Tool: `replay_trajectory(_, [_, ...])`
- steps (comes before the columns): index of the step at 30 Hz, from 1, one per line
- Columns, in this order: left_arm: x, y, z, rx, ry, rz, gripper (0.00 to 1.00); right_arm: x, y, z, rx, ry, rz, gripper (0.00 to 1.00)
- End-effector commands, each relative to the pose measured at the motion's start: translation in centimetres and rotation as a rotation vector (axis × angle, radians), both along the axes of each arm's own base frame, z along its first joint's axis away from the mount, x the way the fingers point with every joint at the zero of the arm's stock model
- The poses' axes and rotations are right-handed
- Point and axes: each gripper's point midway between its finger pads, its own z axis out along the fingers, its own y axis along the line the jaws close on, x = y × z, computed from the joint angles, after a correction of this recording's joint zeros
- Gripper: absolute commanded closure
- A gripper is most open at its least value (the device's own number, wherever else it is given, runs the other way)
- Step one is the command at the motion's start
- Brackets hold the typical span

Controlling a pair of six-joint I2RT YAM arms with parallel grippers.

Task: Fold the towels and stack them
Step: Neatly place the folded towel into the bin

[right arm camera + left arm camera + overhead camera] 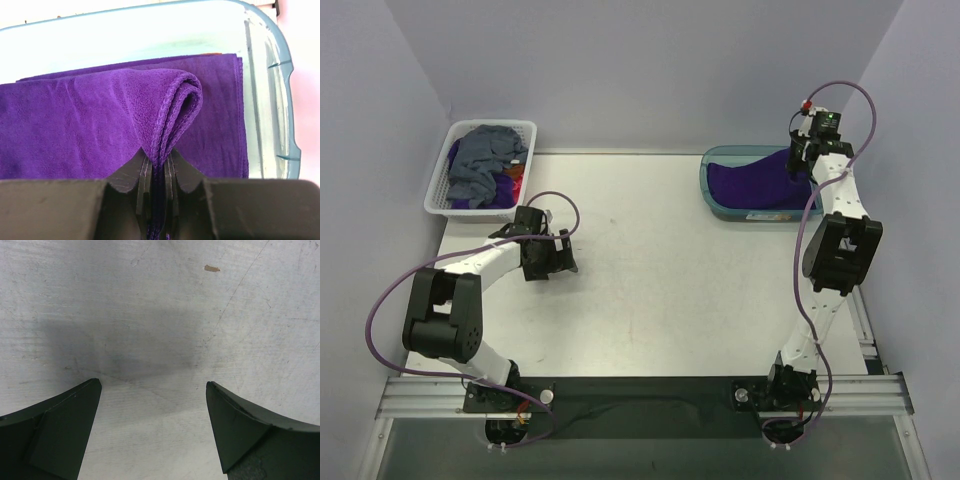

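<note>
Showing deep purple on the towel (90, 115) in the teal tub (267, 75), slate grey on a second towel (485, 158) far left of it.

No text, label, brand, number or sign could be read in any view. The towel (100, 115), the tub (267, 100), the basket (438, 185) and the table (160, 315) bore no legible marking.
</note>
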Motion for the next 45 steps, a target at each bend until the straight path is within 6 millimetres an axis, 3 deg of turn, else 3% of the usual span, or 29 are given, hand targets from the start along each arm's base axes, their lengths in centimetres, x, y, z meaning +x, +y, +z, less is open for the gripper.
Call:
replay_trajectory(1, [1.3,-0.4,1.1,-0.02,-0.034,-0.013,0.03,0.4,-0.5,6.6,-0.036,-0.139,0.007,1.0])
replay_trajectory(29, [1.2,-0.7,1.1,-0.035,-0.032,-0.02,0.03,0.1,-0.6,8.8,-0.061,-0.178,0.024,1.0])
replay_trajectory(35, [1.2,-0.8,1.1,-0.04,-0.029,-0.023,0.03,0.2,-1.3,7.6,-0.074,-0.154,0.018,0.97])
replay_trajectory(45, [1.1,-0.8,0.8,-0.041,-0.012,-0.026,0.03,0.8,-2.3,3.6,-0.11,-0.078,0.015,0.92])
